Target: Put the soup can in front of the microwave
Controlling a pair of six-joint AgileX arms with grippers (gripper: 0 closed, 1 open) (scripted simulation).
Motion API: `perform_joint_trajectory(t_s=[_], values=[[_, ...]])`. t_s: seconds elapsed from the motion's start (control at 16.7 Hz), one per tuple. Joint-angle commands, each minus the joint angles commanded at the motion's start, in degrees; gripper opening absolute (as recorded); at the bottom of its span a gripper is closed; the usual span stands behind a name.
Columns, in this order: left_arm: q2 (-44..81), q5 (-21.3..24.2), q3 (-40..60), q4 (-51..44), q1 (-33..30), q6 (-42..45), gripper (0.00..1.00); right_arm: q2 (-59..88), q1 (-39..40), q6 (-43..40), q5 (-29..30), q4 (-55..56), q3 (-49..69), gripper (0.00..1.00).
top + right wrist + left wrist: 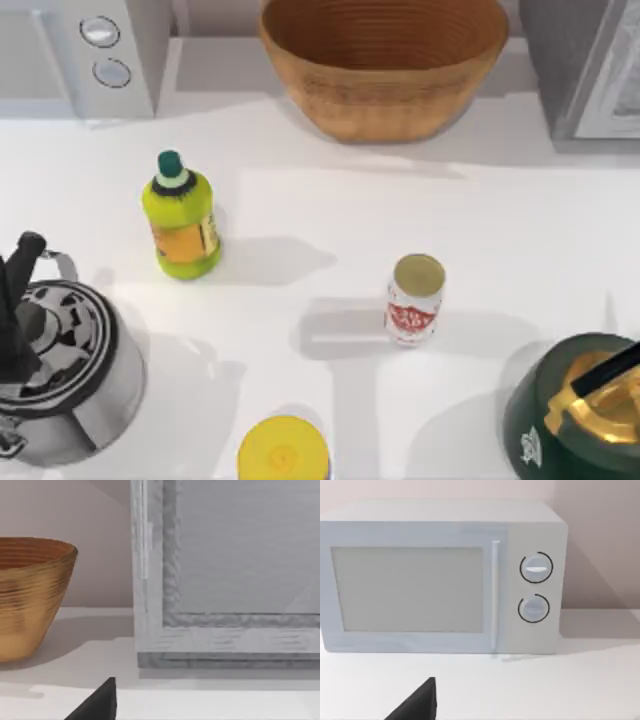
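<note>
Upright, the soup can (415, 298) stands well apart from the microwave (85, 55), right of the yellow-green bottle (182, 218). Both arms sit parked near the table's front corners; whether their jaws are open, I cannot tell.

Top view overhead, left wrist facing microwave (440, 577) — shared with top

Darker grey appliance (235, 575) with white framed door, standing on the white table (210, 702). Beside it but apart, a ribbed wooden bowl (30, 595) (golden brown). Dark gripper fingertip (97, 705) at the lower edge.
</note>
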State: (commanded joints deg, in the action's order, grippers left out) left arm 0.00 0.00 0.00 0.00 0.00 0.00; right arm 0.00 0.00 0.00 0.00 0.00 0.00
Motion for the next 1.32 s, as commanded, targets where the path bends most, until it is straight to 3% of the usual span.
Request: perform_joint_trajectory(t_s=[0.3,0.54,1.32], values=[[3.22,0.31,3.29,-2.68,-2.1,0.1,1.0,0.0,0.0,0.0,0.0,0.0,0.0,1.0],[15.68,0.98,16.32,-12.44,-9.12,0.46,1.0,0.0,0.0,0.0,0.0,0.0,0.0,1.0],[91.7,2.12,91.71,-61.99,-38.33,-0.03,1.0,0.0,0.0,0.0,0.0,0.0,0.0,1.0]])
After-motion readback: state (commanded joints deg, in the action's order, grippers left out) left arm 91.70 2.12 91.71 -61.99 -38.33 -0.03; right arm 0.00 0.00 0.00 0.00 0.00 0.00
